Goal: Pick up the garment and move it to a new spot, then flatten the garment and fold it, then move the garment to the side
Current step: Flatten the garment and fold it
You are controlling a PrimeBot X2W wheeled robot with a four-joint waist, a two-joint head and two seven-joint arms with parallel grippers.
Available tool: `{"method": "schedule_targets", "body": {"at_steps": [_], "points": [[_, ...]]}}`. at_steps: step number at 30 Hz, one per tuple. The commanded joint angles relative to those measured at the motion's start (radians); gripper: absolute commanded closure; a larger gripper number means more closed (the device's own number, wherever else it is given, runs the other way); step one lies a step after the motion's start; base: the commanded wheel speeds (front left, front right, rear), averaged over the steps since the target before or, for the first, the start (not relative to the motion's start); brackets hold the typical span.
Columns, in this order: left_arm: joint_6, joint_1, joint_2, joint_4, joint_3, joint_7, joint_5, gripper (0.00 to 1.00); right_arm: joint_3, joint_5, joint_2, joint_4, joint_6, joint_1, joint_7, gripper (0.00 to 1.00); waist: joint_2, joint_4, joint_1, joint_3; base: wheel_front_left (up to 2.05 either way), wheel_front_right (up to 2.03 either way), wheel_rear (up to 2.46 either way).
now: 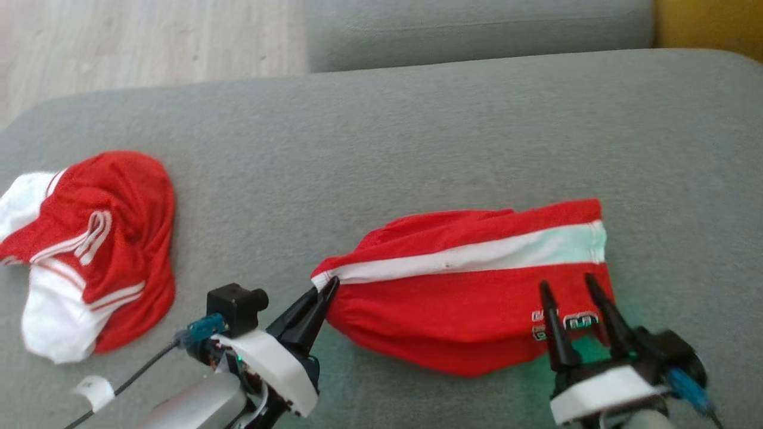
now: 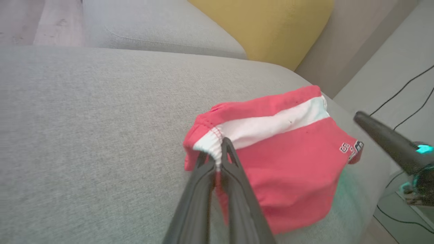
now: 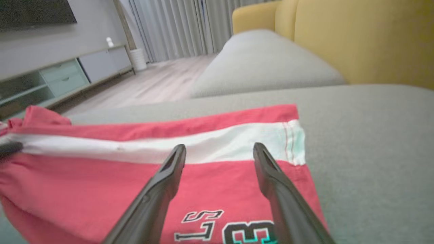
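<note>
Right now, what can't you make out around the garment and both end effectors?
- Print on the red garment: cut by the bottom edge, right wrist view; blurred in head view.
- Right end effector: open, contact with cloth unclear.
- Second garment: cut by left edge, head view.

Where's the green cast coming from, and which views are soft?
Head view: green glow tints the grey fabric cushion and the red, white-striped garment beside the right gripper; whole frame soft. Left wrist view: a teal light glows on that gripper, likely the source; edges blurred. Right wrist view: fingers and lettering soft.
</note>
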Motion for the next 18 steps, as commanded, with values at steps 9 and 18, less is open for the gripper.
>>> {"method": "schedule_targets", "body": {"at_steps": [9, 18], "points": [[0.019, -0.018, -0.016, -0.027, 0.045, -0.048, 0.007, 1.0, 0.057, 0.109, -0.128, 0.259, -0.001, -0.297, 0.174, 0.0, 0.0, 0.097, 0.0, 0.03, 0.0, 0.0, 0.0], [0.03, -0.008, -0.022, 0.001, 0.069, -0.076, 0.006, 1.0, 0.009, 0.174, -0.148, 0.252, -0.001, -0.263, 0.19, 0.0, 0.0, 0.122, 0.0, 0.028, 0.0, 0.0, 0.0]]}}
